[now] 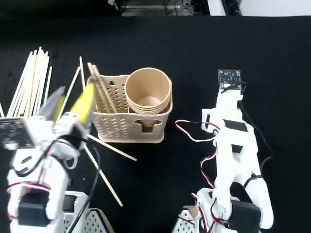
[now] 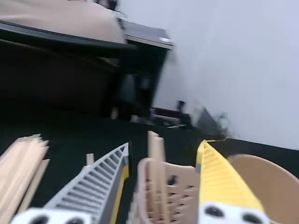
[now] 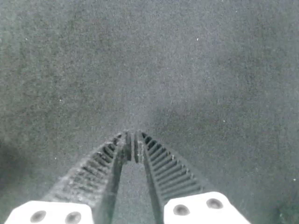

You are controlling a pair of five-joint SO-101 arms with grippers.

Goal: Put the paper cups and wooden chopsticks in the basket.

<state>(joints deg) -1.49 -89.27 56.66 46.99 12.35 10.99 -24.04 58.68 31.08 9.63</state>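
A beige slotted basket [image 1: 121, 127] stands left of centre on the black cloth. Stacked paper cups [image 1: 148, 92] sit in its right part and a few wooden chopsticks [image 1: 101, 90] lean in its left part. A bundle of chopsticks [image 1: 30, 85] lies at the far left, and two loose chopsticks [image 1: 109, 147] lie in front of the basket. My left gripper [image 1: 75, 94] is open just left of the basket, raised above the cloth; its grey and yellow fingers [image 2: 96, 184] frame the basket's wall [image 2: 163, 196] and the chopsticks in it. My right gripper [image 3: 134, 140] is shut with nothing in it, pointing down at bare cloth.
The right arm [image 1: 233, 141] stands to the right of the basket with red and white wires [image 1: 192, 132] looping toward it. The table's far edge runs along the back, with a white wall [image 2: 233, 60] and dark furniture behind it.
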